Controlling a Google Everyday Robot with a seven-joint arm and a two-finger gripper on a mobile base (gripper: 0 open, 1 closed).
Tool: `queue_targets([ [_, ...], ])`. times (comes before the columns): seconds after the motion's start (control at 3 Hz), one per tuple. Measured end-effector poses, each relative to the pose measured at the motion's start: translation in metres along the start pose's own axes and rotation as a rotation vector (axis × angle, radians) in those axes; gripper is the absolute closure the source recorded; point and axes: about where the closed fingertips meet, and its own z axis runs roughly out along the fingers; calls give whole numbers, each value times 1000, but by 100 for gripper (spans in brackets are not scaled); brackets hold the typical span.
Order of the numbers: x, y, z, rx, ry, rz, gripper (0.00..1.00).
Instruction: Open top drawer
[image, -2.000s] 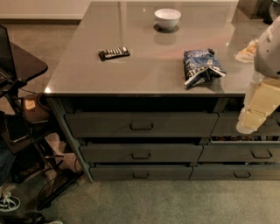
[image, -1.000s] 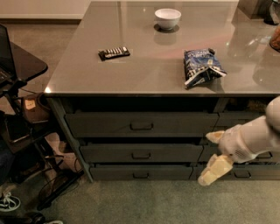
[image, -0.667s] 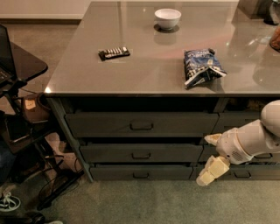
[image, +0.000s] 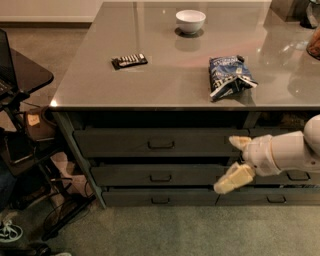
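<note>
Hanging in front of the drawers on the right side, the pincer (image: 236, 160) has its two pale fingers spread wide, holding nothing. The upper finger (image: 240, 141) lies over the right end of the top drawer (image: 125, 142), and the lower one sits over the drawer below. The top drawer is directly under the table (image: 165, 85) edge, with its front flush and its handle (image: 161, 145) well left of the pincer. A white bowl (image: 190, 21), a dark wrapped snack bar and a blue snack bag (image: 231, 76) lie on the table.
</note>
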Motion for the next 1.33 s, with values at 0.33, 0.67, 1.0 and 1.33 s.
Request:
queue_targets([
  [0.33,-43,-26,-12,73,-163,-6,0],
  [0.67,-47,-25,-11,69,-170,-5,0],
  [1.0,-47,-25,-11,69,-170,-5,0],
  [1.33,-65,-39,5,121,-213,-14,0],
])
